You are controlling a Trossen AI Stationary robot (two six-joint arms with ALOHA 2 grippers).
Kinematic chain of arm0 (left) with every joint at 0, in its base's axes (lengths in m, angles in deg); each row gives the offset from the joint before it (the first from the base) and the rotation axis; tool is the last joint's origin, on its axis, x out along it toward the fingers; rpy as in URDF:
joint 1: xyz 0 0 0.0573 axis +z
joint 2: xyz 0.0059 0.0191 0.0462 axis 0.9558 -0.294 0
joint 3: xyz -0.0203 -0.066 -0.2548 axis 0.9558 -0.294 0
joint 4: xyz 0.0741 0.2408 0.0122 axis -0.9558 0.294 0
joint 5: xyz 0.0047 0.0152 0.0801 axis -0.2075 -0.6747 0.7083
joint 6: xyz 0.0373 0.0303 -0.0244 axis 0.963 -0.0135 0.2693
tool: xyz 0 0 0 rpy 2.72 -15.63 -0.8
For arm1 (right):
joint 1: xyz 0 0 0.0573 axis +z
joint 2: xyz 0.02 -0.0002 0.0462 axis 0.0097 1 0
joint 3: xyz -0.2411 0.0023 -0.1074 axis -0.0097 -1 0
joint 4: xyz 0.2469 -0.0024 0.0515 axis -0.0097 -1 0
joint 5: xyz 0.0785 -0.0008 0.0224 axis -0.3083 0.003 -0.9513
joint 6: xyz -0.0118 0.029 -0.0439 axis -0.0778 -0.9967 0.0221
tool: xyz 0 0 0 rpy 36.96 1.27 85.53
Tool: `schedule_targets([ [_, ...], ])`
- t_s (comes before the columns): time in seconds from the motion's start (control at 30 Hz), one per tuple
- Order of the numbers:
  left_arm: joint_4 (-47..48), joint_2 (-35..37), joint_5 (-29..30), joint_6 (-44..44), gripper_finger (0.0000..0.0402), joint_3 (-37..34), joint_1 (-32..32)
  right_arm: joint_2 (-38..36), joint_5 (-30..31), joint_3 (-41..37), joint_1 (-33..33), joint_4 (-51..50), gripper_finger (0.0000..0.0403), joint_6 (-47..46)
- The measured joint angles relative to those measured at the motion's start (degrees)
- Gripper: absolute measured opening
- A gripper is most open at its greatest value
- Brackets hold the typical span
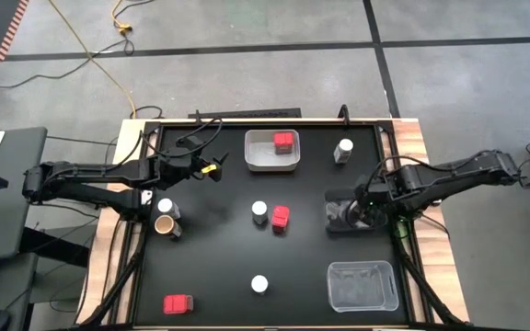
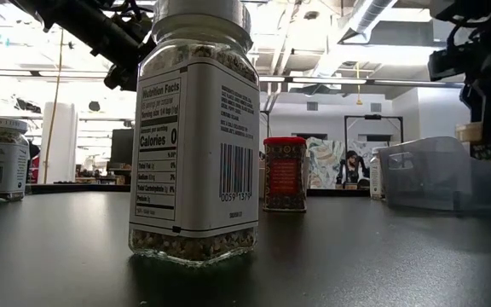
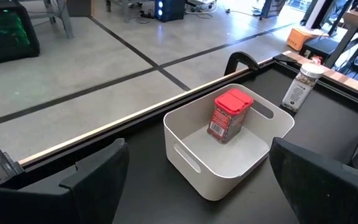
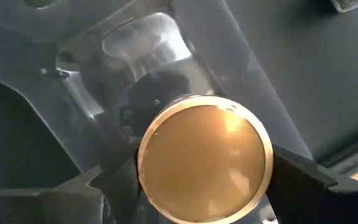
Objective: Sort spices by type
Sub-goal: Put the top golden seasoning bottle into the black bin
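Note:
My right gripper points down at the table's right, shut on a small round jar with a gold-brown lid. It hangs over a small clear container. My left gripper stands open and empty at the far left, facing the white bin, which holds a red box. On the table stand a white-lidded jar beside a red box, another white-lidded jar, a red box, a white-lidded jar, and a white-lidded jar next to a brown jar. My right gripper pinches the gold-lidded jar between its two fingers, one on each side just under the lid's rim. The fingers come from above, pointing steeply down. The jar stands upright in the hold above the clear container. The lid hides whether its base rests on anything.
A larger clear plastic bin sits at the near right corner. Wooden rails edge the black table. In the low view the nearest white-lidded jar fills the foreground, with a red box behind it.

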Motion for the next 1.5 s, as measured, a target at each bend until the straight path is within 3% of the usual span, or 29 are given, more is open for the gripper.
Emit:
schedule_targets([
  [0.47,0.02,0.01,0.01,0.01,0.0371,0.01,0.0,-1.35,1.09,-0.63,-1.91,-0.37,0.0303,0.21],
  [0.73,0.02,0.0,0.01,0.02,0.0371,0.01,0.0,-1.17,1.39,-0.83,-2.14,-0.67,0.0341,0.84],
  [1.27,0.02,0.01,-0.01,0.02,0.0371,0.0,0.0,-2.01,1.04,-0.8,-2.03,-0.44,0.0347,0.82],
  [1.5,0.02,0.0,0.0,0.02,0.0371,0.0,0.0,-2.01,0.48,-0.78,-2.03,-0.4,0.0368,0.61],
])
